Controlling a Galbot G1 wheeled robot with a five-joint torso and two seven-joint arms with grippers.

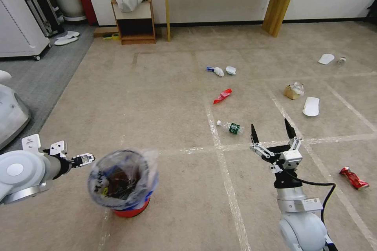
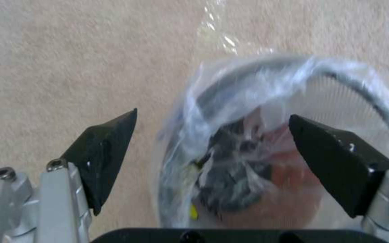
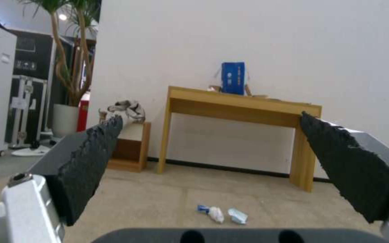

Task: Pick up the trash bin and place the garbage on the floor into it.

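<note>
The trash bin (image 1: 123, 182), a red bucket lined with a crinkled clear bag, stands on the beige floor (image 1: 169, 125) at lower left. My left gripper (image 1: 87, 159) is at its far-left rim. In the left wrist view the left gripper (image 2: 212, 114) is open, straddling the bin's bagged rim (image 2: 190, 111), one finger over the inside and one outside. My right gripper (image 1: 273, 129) is open and empty, raised above the carpet. The garbage lies scattered: green-labelled bottle (image 1: 231, 127), red wrapper (image 1: 222, 96), white papers (image 1: 219, 71), brown paper bag (image 1: 293, 90), slipper (image 1: 311, 106), crushed red can (image 1: 354, 178).
A wooden table (image 1: 280, 4) and a small wooden shelf (image 1: 135, 27) with a bag on it stand against the far wall. A white cabinet on wheels (image 1: 17, 19) and a white rounded body (image 1: 10, 113) are on the grey carpet at left. A second slipper (image 1: 326, 59) lies far right.
</note>
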